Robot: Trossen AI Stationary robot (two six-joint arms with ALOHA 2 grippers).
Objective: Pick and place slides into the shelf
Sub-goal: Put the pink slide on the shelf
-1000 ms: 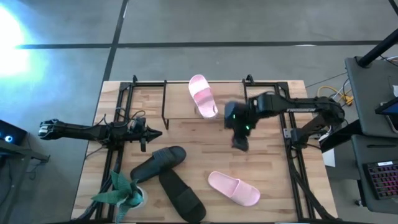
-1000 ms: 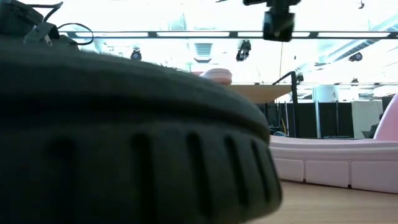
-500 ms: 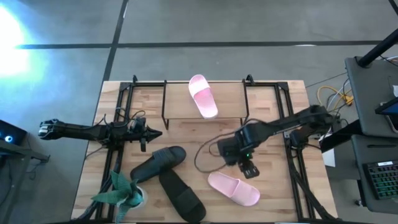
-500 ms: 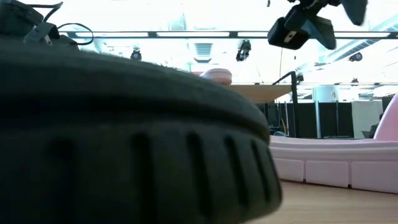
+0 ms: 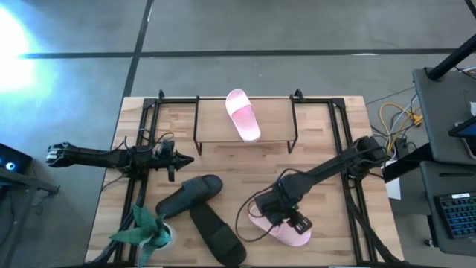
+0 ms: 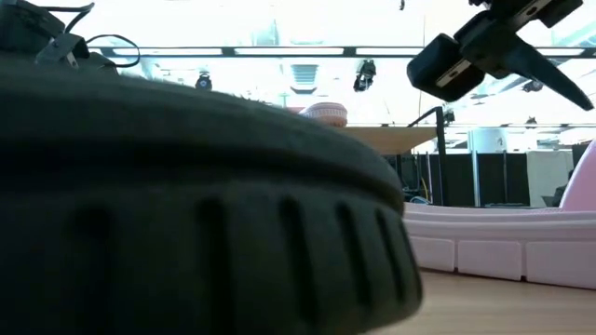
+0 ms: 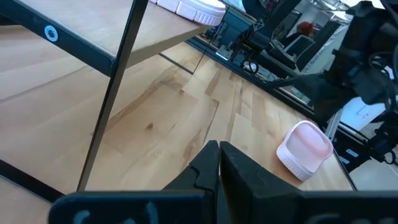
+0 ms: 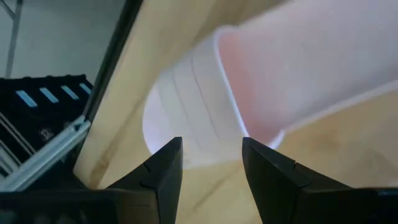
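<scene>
One light pink slide (image 5: 242, 114) lies on the shelf's wooden top board (image 5: 212, 120), slanted. The other pink slide (image 5: 303, 237) rests sole-down on the table near its near right part. My right gripper (image 5: 296, 221) hovers just above it, open; in the right wrist view its fingers (image 8: 166, 167) stand over the side edge of this slide's strap without touching. Two dark slides (image 5: 190, 195) (image 5: 217, 235) lie near the table's near left. My left gripper (image 5: 183, 158) waits shut at the left, above the table.
A green leafy plant (image 5: 146, 229) stands at the near left corner. Black metal frames (image 5: 349, 186) run along both sides of the table. In the low view a dark slide (image 6: 186, 214) fills the foreground. Bare wood lies between the shelf and the slides.
My right gripper has moved from beside the shelf toward the table's near edge and down, ending over the pink slide on the table. The slides have stayed where they were.
</scene>
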